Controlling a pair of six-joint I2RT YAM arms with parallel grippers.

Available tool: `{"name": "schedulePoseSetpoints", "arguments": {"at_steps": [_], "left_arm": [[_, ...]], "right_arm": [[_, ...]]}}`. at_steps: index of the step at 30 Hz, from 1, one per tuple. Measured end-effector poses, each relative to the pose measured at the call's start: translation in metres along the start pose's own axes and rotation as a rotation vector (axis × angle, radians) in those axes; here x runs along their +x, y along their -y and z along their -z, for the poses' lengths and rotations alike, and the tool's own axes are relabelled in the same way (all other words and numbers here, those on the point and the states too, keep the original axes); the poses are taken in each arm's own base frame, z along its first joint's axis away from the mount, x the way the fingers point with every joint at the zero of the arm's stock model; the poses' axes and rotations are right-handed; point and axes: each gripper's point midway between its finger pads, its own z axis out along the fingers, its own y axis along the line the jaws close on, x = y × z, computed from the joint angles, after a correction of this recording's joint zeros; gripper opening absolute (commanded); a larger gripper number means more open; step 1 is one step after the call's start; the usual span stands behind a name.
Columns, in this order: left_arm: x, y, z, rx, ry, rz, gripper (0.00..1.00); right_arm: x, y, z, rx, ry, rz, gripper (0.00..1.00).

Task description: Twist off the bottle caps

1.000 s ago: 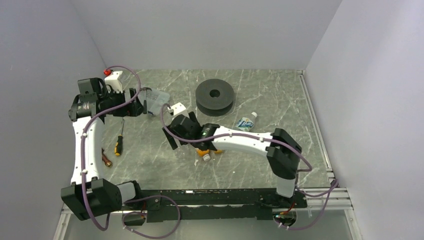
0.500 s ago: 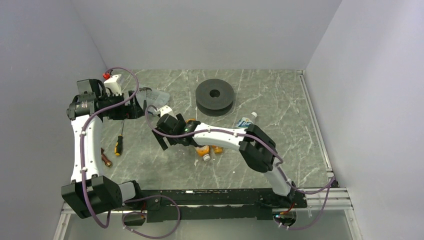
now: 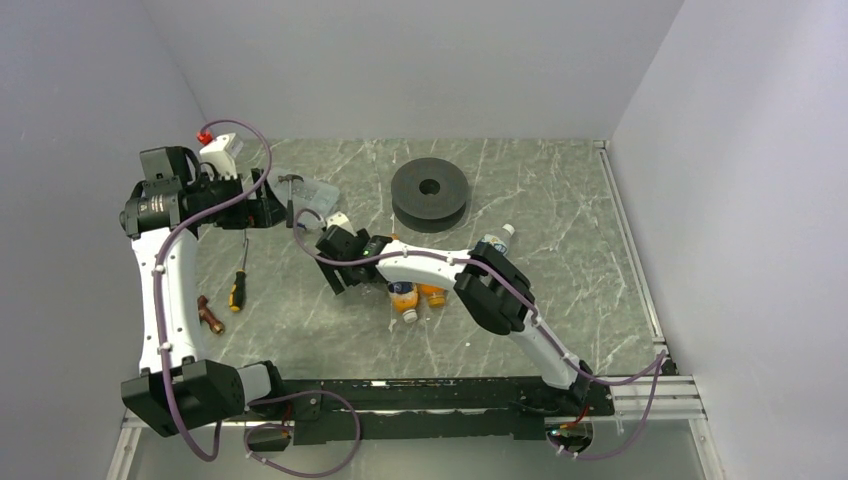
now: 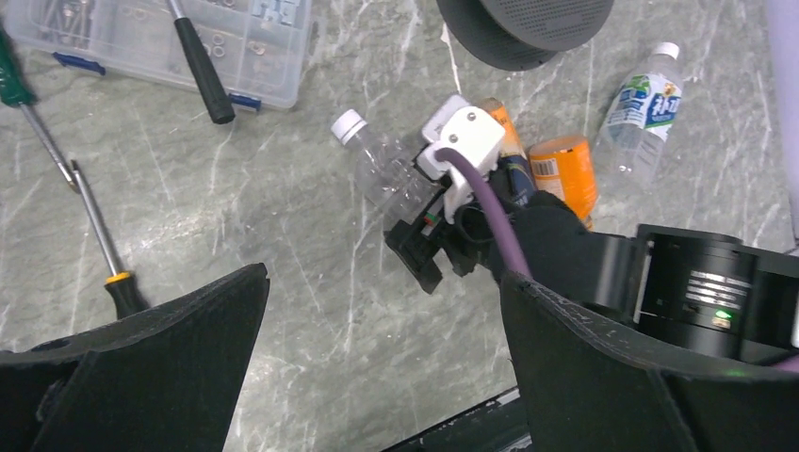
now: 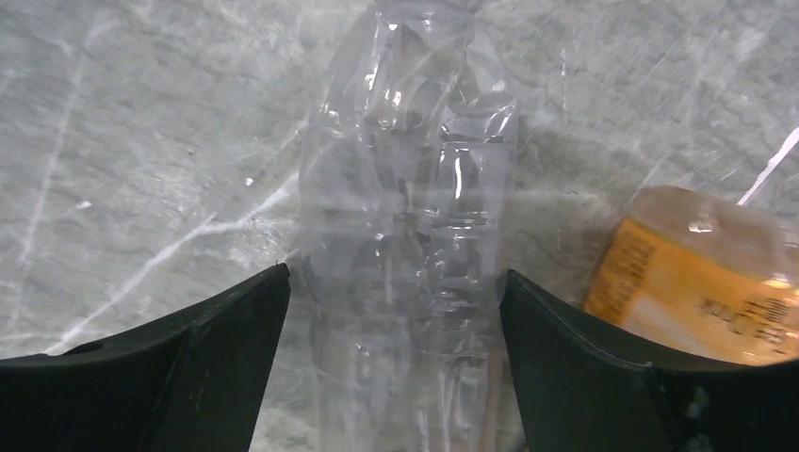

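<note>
Robot lab cell: plain grey walls [image 3: 400,60], marbled tabletop [image 3: 560,200], screwdriver [image 3: 238,285], parts box [image 4: 122,42].

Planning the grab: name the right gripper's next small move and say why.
Probably close the right gripper on the clear bottle: it lies on its side between the open fingers, its white cap still on.

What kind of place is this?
Probably a robot workshop, not a home: robot arms are bolted to a table, with a screwdriver and a box of small parts nearby.
</note>
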Motion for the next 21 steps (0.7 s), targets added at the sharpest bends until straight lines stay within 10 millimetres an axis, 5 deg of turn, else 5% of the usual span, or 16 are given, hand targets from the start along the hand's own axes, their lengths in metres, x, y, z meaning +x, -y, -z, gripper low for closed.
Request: {"name": "schedulePoseSetpoints", "arguments": {"at_steps": [6, 12, 15, 21], "left_arm": [[-0.006, 0.011, 0.002, 0.059, -0.001, 0.006, 0.99], [-0.014, 0.023, 0.004, 0.127, 0.004, 0.009, 0.99], [-0.016, 0.029, 0.006, 0.153, 0.006, 0.010, 0.99], [-0.025, 0.048, 0.014, 0.244, 0.029, 0.004, 0.99]], "right_arm": [[0.007, 0.000, -0.005, -0.005, -0.006, -0.008, 0.57], [0.005, 0.005, 0.017, -0.037, 0.026, -0.010, 0.50], [-0.015, 0.008, 0.051, -0.088, 0.108, -0.039, 0.50], [-0.098, 0.032, 0.151, -0.214, 0.452, -0.188, 0.50]]}}
